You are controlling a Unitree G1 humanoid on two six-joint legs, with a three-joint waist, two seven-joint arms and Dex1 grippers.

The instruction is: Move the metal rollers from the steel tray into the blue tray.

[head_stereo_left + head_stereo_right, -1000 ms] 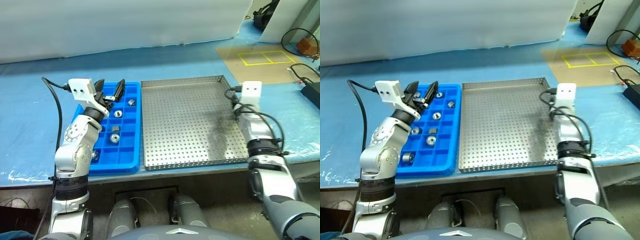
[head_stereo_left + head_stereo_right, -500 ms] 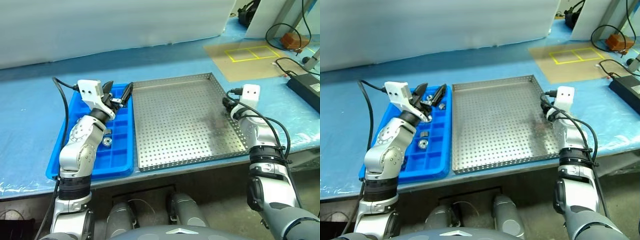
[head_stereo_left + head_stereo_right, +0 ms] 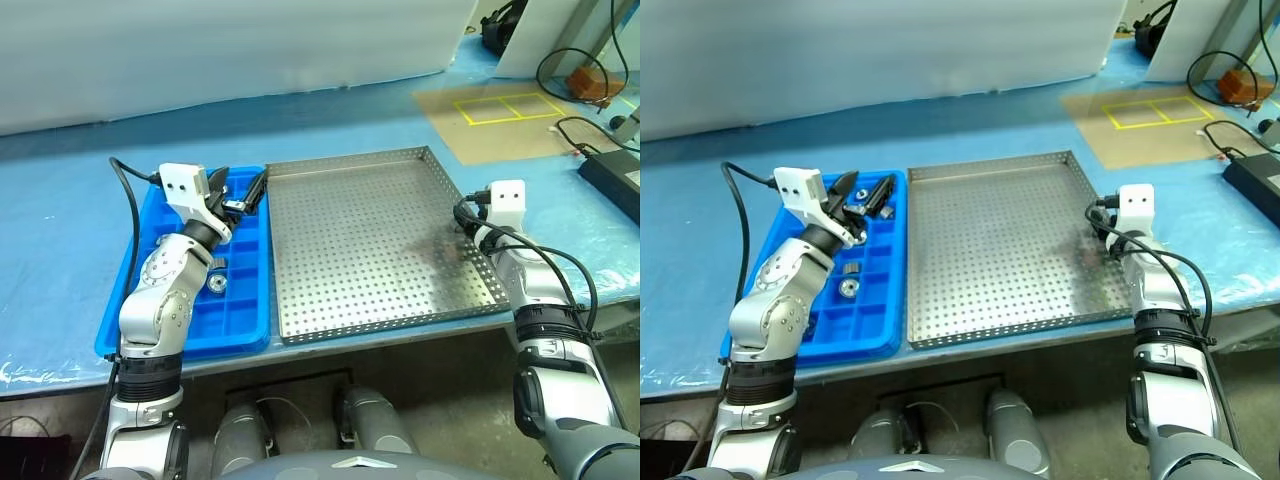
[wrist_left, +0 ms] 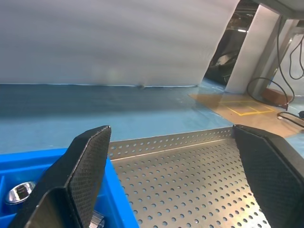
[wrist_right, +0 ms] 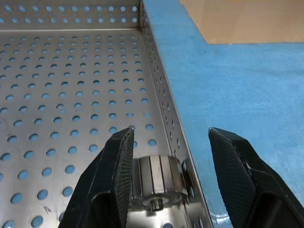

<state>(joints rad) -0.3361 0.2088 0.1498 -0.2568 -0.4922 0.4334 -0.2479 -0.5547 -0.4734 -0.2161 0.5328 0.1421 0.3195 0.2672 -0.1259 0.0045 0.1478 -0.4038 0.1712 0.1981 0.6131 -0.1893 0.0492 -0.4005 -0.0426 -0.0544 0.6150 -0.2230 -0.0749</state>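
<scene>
A big square grey metal tray (image 3: 370, 240) with many little holes in its floor sits on a pale blue table sheet (image 3: 60, 220). Touching its side, on the robot's left, is a bright blue plastic tray (image 3: 235, 300) split into small square boxes.

The left gripper (image 3: 238, 190) hangs over the far end of the blue tray, close to the edge where the two trays meet. Its two black fingers (image 4: 88, 166) are spread wide apart, and nothing is between them.

Some small shiny silver metal rollers (image 3: 216, 284) already lie in the boxes of the blue tray. The left wrist view shows one more roller (image 4: 18, 192) in a box just beside the left finger.

The right gripper (image 5: 168, 175) is down low at the right rim of the steel tray. Its fingers stand partly apart. One ridged silver roller (image 5: 159, 183) lies on the holed floor right against that rim, in the gap between the two fingers. It sits close beside one finger, but it is hard to tell if they touch. The other finger is outside the rim, over the blue sheet. The fingers are not squeezing the roller.
</scene>
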